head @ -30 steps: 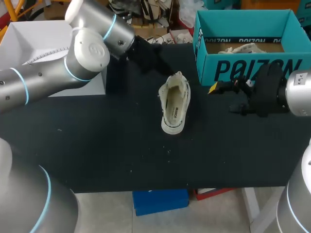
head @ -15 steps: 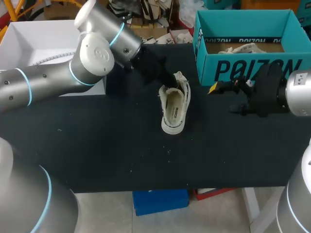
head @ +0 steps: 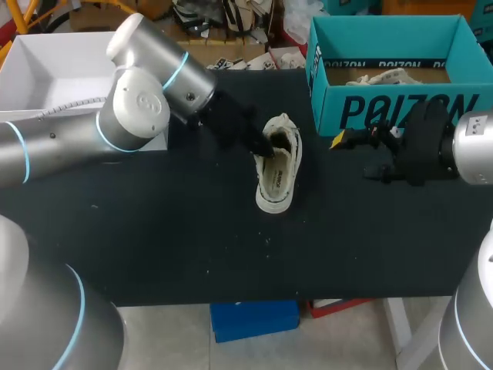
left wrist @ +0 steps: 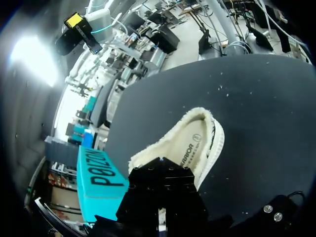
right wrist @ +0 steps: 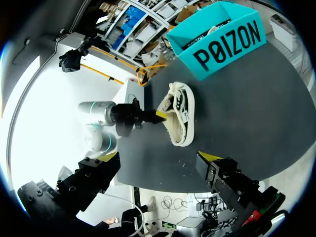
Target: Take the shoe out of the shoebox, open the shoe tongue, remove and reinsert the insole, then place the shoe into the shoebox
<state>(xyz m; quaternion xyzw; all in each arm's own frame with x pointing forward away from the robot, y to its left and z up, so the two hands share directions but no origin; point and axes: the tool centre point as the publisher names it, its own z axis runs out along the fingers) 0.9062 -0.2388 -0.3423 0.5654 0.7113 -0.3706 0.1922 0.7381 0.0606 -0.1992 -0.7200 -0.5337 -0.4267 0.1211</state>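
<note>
**Dark tabletop: left arm arrives at the shoe's opening**

Black table (head: 154,223) fills the scene, with the teal shoebox (head: 393,112) standing open at its far right corner. A second shoe (head: 385,75) lies inside it.

My left arm has swung forward and down over the past second. It was behind the shoe (head: 279,181), and now the left gripper (head: 260,145) is at the rim of the shoe's opening, at the toe end. My right arm has not moved. It waits beside the shoebox's front wall, well apart from the shoe.

The shoe is already out of the box. It lies near the middle of the table, left of the shoebox, with its opening in plain view and the printed insole (left wrist: 190,150) still seated inside.

The right gripper (right wrist: 158,158) is spread wide and holds nothing. The left gripper is closed.

Judging by where it has arrived, the take-out step is done. The left arm looks set to work on the tongue or the insole next.
</note>
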